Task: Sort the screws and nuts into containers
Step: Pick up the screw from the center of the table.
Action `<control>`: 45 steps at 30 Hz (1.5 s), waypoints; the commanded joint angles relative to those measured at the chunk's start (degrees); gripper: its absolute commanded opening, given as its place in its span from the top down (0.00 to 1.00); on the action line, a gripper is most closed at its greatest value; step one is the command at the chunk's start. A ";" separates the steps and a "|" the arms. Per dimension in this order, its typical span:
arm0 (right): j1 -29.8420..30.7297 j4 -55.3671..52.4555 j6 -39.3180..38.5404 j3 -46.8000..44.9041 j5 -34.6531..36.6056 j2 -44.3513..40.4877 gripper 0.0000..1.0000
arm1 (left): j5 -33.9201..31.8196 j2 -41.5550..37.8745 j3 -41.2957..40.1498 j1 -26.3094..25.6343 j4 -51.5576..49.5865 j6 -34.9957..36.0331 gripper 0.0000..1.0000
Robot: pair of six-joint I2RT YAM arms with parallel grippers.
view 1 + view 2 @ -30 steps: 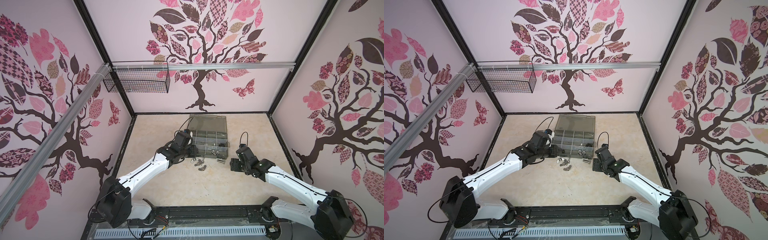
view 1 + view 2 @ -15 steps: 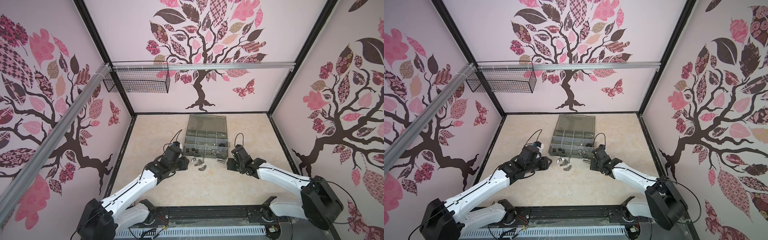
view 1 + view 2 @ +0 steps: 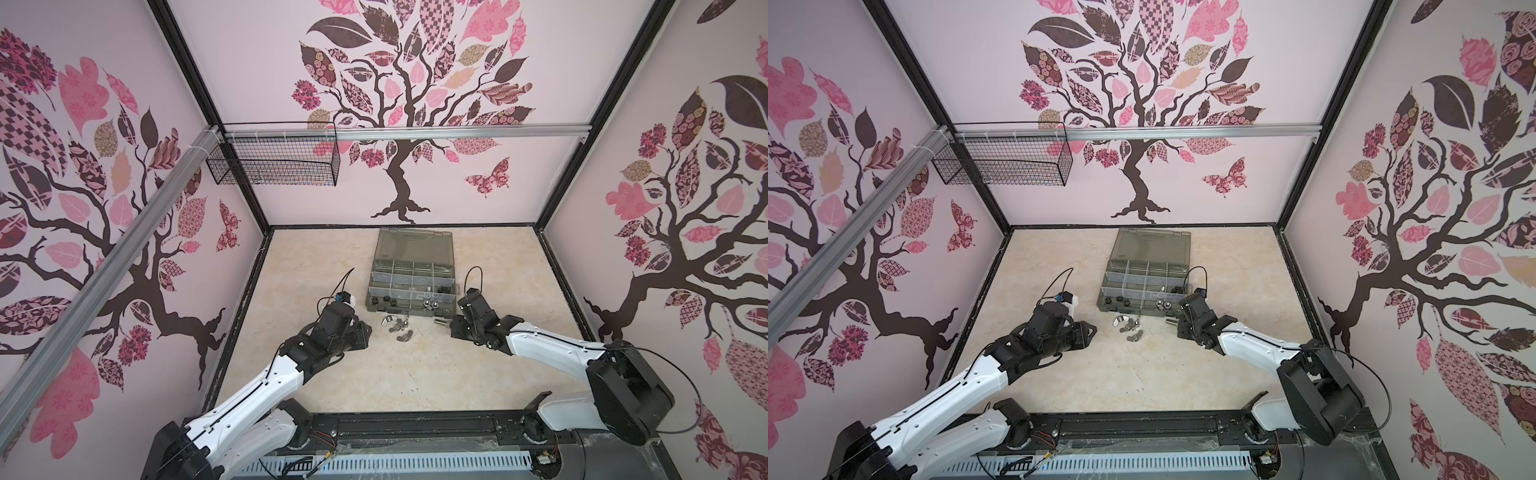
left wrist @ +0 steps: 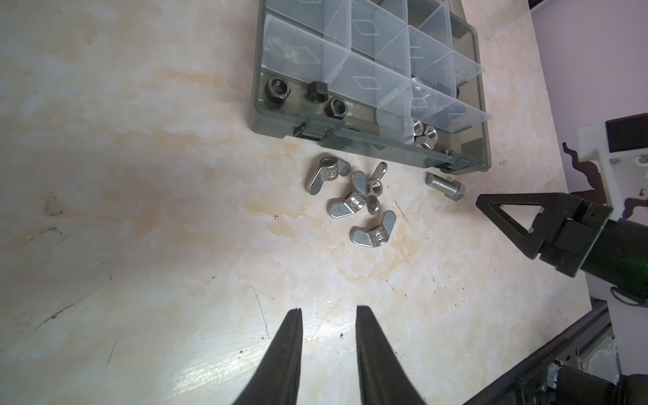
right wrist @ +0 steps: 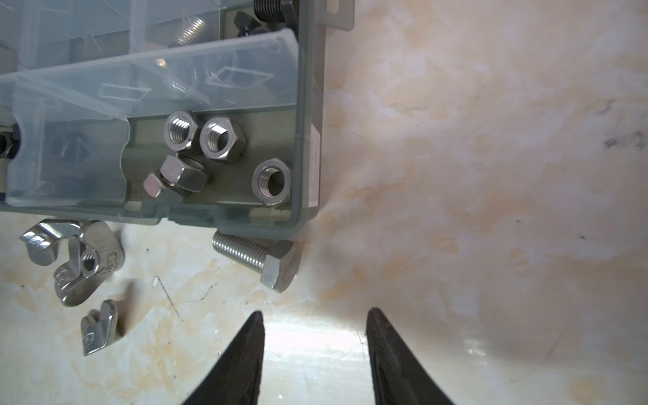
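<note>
Black left gripper (image 4: pixel 328 310) narrowly parted, right gripper (image 5: pixel 315 312) wider, both empty.
Neither touches anything on the marbled beige table (image 4: pixel 140 210). In a top view, four shiny wing nuts (image 3: pixel 394 329) cluster at six o'clock from the smoky plastic case (image 3: pixel 411 245), with one threaded silver hex bolt (image 3: pixel 440 322) at five o'clock, just beside its corner. Three black hex nuts (image 4: pixel 317 92) sit in one compartment.
</note>
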 commanded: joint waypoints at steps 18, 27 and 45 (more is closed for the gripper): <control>0.41 4.20 2.00 1.37 -0.32 4.88 0.56 | 0.86 -6.12 -5.97 0.21 -1.69 -3.58 0.70; 0.36 5.59 3.00 3.73 -1.35 7.81 0.57 | 1.56 -7.35 -5.68 0.21 -2.03 -4.25 0.70; 0.37 6.29 3.13 3.72 -0.70 9.18 0.82 | 2.03 -7.14 -6.07 0.26 -1.81 -4.55 0.70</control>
